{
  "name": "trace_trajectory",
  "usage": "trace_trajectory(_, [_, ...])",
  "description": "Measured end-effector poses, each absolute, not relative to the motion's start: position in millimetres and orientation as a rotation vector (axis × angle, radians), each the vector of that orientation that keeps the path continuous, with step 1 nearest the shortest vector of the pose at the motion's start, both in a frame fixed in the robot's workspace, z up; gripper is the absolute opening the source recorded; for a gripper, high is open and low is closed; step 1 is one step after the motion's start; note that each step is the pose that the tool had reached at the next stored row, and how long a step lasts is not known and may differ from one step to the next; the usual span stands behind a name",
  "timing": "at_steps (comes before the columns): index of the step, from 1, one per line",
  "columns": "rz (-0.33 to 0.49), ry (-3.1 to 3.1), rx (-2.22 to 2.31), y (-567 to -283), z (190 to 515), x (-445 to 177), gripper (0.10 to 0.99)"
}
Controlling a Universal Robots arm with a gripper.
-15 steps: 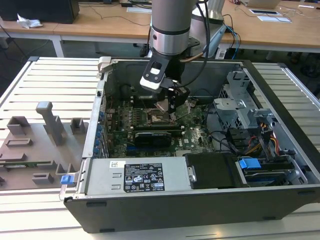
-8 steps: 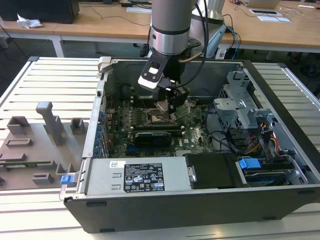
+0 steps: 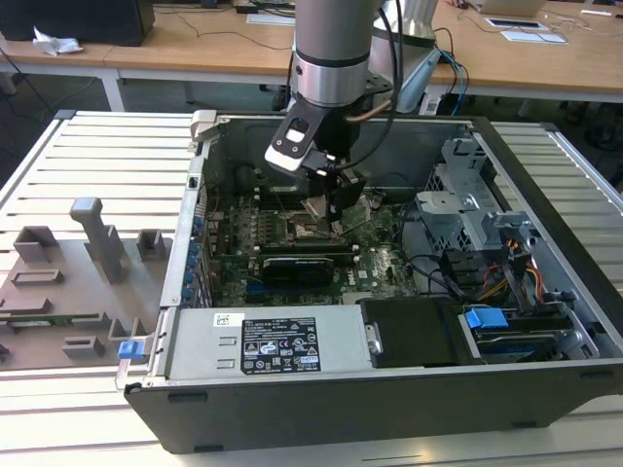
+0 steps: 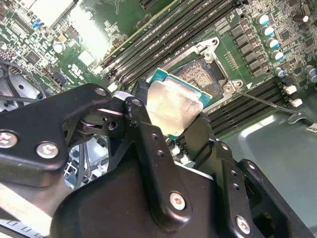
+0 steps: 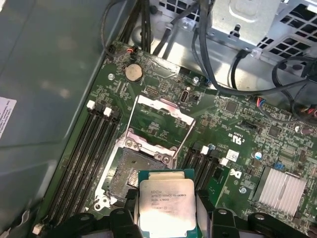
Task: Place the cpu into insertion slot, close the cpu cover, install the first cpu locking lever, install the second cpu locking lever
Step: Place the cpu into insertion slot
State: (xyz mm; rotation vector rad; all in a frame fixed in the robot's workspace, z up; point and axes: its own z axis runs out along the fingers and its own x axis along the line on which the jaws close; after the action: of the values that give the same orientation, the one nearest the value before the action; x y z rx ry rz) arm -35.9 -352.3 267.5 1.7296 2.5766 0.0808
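My gripper is inside the open computer case, shut on the cpu. The cpu is a square chip with a silver top and a green rim, clamped by its edges between two black fingers. In both wrist views it hangs above the green motherboard, just beside the insertion slot, a dark square socket that lies bare. The cpu cover is a silver frame that stands flipped up behind the socket. Thin wire locking levers are swung up at its sides.
Rows of black memory slots flank the socket. A heatsink and a coin battery sit on the board. The grey power supply, drive cage and cables crowd the case. A grey fixture tray lies outside.
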Motion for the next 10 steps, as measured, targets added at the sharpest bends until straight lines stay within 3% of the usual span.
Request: trace_trajectory(10, [0.072, 2.517, 1.808, -352.3, 267.5, -35.9, 0.545])
